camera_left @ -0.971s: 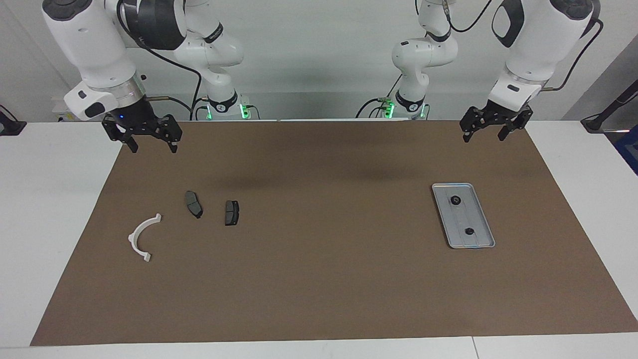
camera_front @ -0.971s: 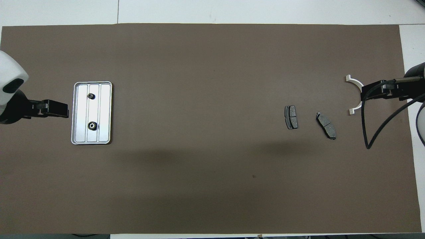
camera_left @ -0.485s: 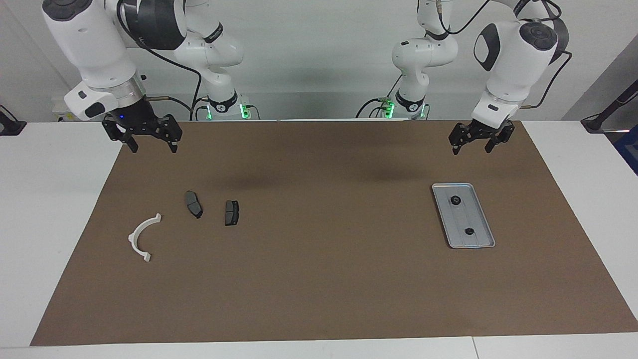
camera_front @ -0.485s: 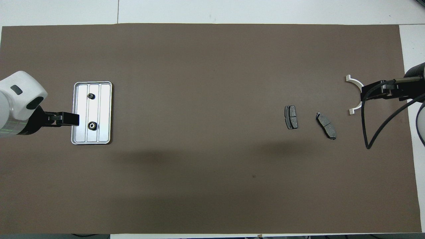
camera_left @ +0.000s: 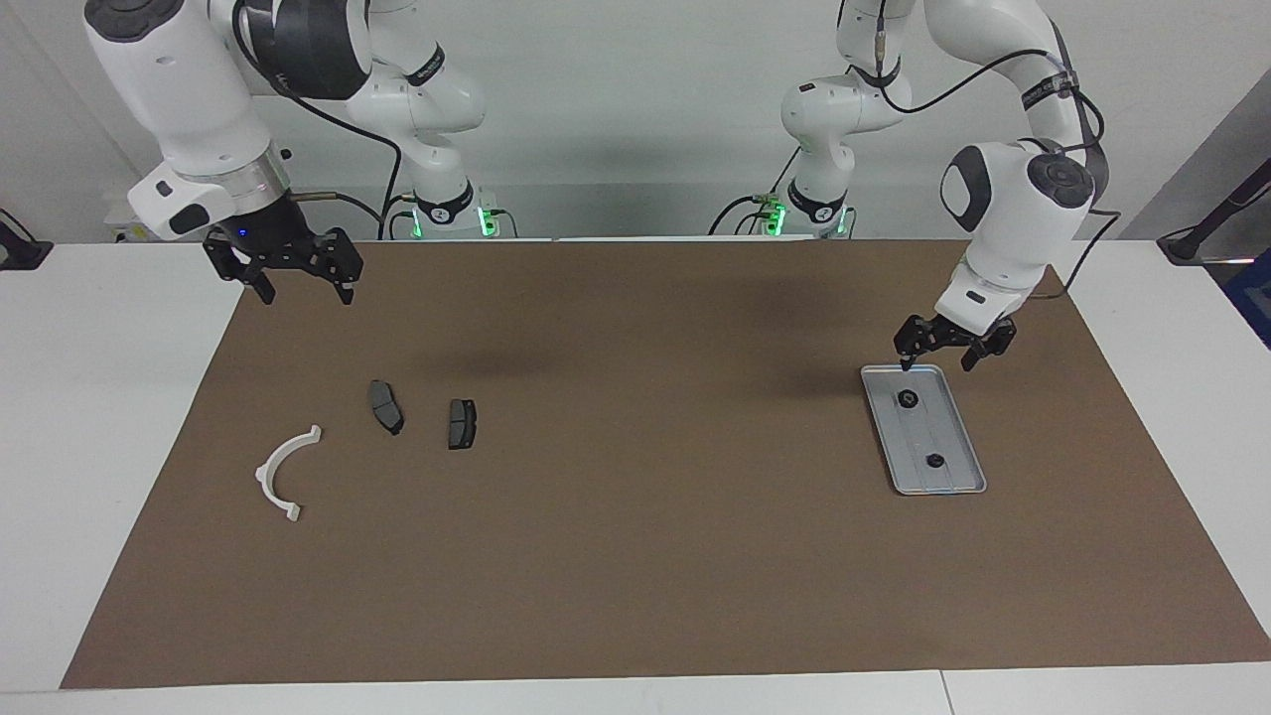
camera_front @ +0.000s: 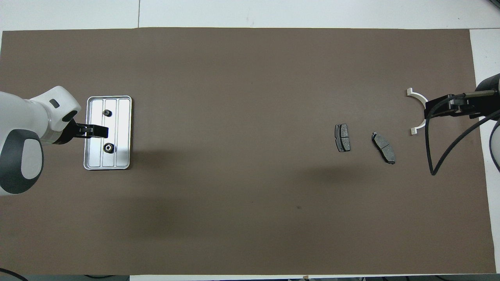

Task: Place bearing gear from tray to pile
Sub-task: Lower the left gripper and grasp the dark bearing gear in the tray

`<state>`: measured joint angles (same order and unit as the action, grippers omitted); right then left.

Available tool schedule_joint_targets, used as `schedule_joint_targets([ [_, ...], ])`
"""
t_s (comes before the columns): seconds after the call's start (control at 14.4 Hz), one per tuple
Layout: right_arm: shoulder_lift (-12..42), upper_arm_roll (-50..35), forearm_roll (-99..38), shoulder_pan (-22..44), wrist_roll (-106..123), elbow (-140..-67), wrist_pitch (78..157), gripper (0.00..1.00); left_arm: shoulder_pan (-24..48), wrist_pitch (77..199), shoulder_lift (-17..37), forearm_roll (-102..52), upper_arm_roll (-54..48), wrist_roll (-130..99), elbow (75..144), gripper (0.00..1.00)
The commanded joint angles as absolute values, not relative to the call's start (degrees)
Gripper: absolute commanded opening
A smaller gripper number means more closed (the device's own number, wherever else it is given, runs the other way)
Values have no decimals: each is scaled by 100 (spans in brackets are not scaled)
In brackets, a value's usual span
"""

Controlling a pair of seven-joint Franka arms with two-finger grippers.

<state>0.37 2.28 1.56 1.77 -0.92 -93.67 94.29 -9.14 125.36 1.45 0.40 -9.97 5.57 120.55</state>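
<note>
The silver-grey tray [camera_left: 955, 447] lies toward the left arm's end of the table and also shows in the overhead view [camera_front: 124, 128]. Two small dark bearing gears sit in it: one nearer to the robots [camera_left: 907, 399] [camera_front: 108, 147], one farther from them [camera_left: 934, 461] [camera_front: 107, 112]. My left gripper [camera_left: 936, 363] [camera_front: 95, 131] is open and empty, above the tray's middle, between the two gears. The pile lies toward the right arm's end: a white arc bracket [camera_left: 281, 472] [camera_front: 416, 96] and two dark brake pads [camera_left: 385, 406] [camera_left: 462, 423]. My right gripper [camera_left: 306, 295] [camera_front: 429, 109] is open, raised and waiting.
A brown mat [camera_left: 635, 556] covers most of the white table. In the overhead view the right gripper covers the middle of the arc bracket. The brake pads [camera_front: 342, 137] [camera_front: 384, 147] lie beside each other, apart from the bracket.
My left gripper has come down over the tray's middle. The right arm, the gears and the pile have not moved.
</note>
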Motion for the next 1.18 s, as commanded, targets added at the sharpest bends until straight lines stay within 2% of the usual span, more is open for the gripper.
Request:
schedule_joint_targets([
  [0.0, -97, 202, 114, 106, 26, -9501, 9396, 100, -1116, 12910, 298, -18, -1028, 887, 12226, 100],
  [0.14, -97, 202, 114, 114, 26, -9501, 9396, 100, -1116, 13121, 448, -18, -1028, 888, 12260, 100],
  [0.62, -97, 202, 114, 106, 18, -9501, 9431, 100, -1072, 13754, 466, -18, -1028, 896, 12902, 100],
  [1.11, -97, 193, 114, 114, 35, -9501, 9396, 100, -1072, 13886, 668, -18, -1028, 896, 12911, 100],
])
